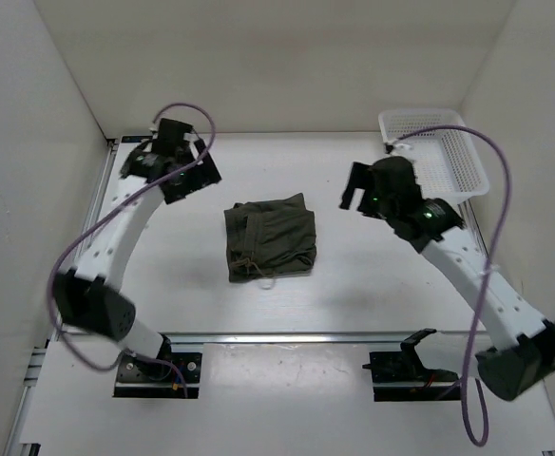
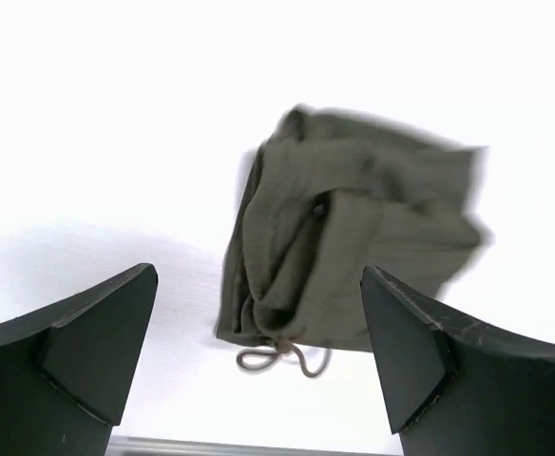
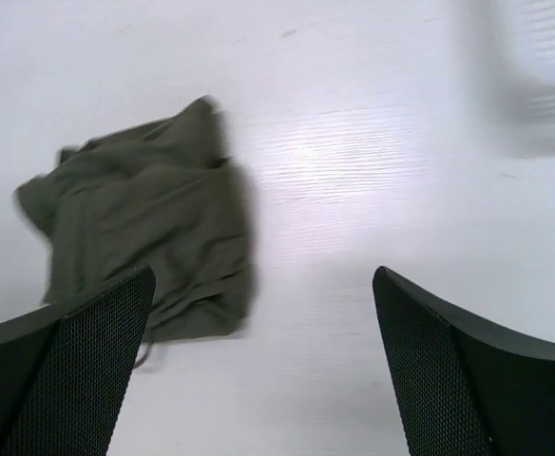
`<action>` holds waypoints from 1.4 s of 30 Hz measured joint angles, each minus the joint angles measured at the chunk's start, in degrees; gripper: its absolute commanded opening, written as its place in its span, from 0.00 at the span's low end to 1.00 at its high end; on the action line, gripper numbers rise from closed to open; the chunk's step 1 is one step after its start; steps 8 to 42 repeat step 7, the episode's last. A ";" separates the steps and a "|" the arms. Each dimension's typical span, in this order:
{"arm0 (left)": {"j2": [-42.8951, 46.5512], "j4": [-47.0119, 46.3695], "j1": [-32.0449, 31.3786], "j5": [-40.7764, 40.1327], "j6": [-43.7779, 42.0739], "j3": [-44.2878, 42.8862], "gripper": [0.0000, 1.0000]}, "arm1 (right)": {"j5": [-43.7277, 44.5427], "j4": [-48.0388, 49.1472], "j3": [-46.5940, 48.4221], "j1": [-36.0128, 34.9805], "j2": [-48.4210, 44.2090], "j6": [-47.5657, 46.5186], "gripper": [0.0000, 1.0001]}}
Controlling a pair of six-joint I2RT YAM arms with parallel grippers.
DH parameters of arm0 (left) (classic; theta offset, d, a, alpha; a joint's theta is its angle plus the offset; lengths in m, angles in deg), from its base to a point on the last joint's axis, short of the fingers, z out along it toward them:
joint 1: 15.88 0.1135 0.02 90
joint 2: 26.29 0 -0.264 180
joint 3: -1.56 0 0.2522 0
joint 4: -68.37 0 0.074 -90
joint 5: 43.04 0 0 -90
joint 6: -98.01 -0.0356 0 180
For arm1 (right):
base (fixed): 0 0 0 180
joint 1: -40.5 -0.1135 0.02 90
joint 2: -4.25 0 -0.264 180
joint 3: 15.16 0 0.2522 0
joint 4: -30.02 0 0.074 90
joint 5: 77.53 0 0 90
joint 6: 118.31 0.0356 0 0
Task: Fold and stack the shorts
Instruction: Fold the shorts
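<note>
The dark olive shorts [image 1: 270, 237] lie folded into a compact square in the middle of the white table, with the drawstring looped out at the near edge [image 2: 282, 356]. Raised above the table to their far left, my left gripper [image 1: 168, 157] is open and holds nothing. In its wrist view the shorts [image 2: 354, 247] sit ahead between the two fingers. My right gripper [image 1: 358, 195] hangs open and empty to the right of the shorts, apart from them. Its wrist view shows the shorts [image 3: 144, 242] at the left, partly behind the left finger [image 3: 64, 366].
A white plastic basket [image 1: 436, 152] stands at the back right corner, behind my right arm. White walls close in the table at the left, back and right. A metal rail [image 1: 287, 337] runs along the near edge by the arm bases.
</note>
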 measured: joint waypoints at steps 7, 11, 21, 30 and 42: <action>27.85 -0.74 1.16 -2.08 -2.40 4.17 1.00 | 11.30 -11.74 -7.23 3.04 -13.42 -0.52 1.00; 27.85 -0.74 1.16 -2.08 -2.40 4.17 1.00 | 11.30 -11.74 -7.23 3.04 -13.42 -0.52 1.00; 27.85 -0.74 1.16 -2.08 -2.40 4.17 1.00 | 11.30 -11.74 -7.23 3.04 -13.42 -0.52 1.00; 27.85 -0.74 1.16 -2.08 -2.40 4.17 1.00 | 11.30 -11.74 -7.23 3.04 -13.42 -0.52 1.00; 27.85 -0.74 1.16 -2.08 -2.40 4.17 1.00 | 11.30 -11.74 -7.23 3.04 -13.42 -0.52 1.00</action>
